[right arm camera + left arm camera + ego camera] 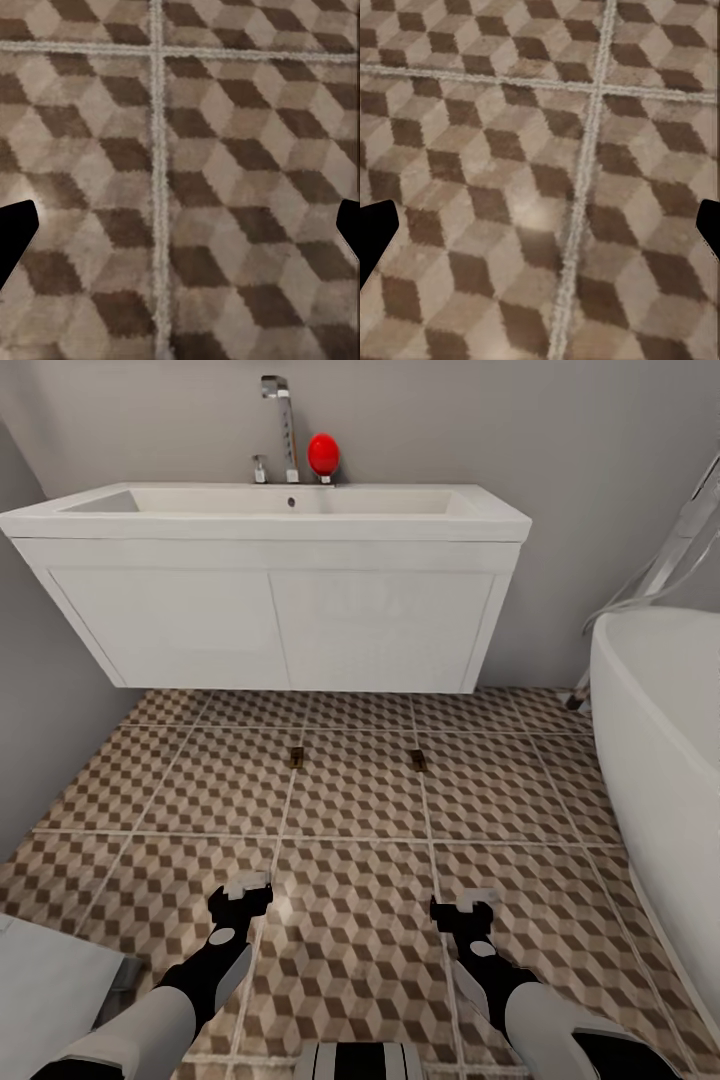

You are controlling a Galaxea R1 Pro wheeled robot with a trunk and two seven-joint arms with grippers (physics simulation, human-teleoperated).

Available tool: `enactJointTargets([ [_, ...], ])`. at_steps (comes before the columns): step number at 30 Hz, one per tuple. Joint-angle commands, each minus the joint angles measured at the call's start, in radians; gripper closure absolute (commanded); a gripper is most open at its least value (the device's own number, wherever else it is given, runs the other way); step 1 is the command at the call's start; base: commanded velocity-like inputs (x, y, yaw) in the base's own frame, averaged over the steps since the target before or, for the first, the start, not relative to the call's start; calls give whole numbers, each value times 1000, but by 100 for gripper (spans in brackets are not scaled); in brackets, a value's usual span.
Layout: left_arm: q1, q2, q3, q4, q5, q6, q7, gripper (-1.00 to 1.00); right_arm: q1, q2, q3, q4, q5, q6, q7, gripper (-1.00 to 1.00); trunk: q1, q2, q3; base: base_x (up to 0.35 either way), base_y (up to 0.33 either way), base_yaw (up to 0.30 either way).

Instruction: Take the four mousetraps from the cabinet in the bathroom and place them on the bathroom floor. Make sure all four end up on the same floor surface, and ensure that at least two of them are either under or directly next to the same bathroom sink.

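A: Status of grippers, lower frame?
B: Left gripper [243, 893] and right gripper [466, 907]: jaws spread, empty, above bathroom floor [350, 920].
A: Mousetraps?
B: Two at mid-frame, left [297, 758], right [417, 760], each ahead of its arm, before the sink [270, 510]; long axes unresolved.

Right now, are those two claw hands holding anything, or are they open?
Left gripper: open, holding nothing, above the bathroom floor.
Right gripper: open, holding nothing, also above the floor.
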Motion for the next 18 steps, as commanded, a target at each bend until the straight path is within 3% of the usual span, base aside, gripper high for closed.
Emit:
enactJointTargets([
  [1,0,1,-9,1,11,-4,6,-100,-1,1,-8,1,10,-2,-4,-100,-1,0,3,0,0,0],
  [18,0,1,-9,1,12,3,4,-100,-1,0,-5,1,12,-2,-15,-100,-8,4,69,0,0,0],
])
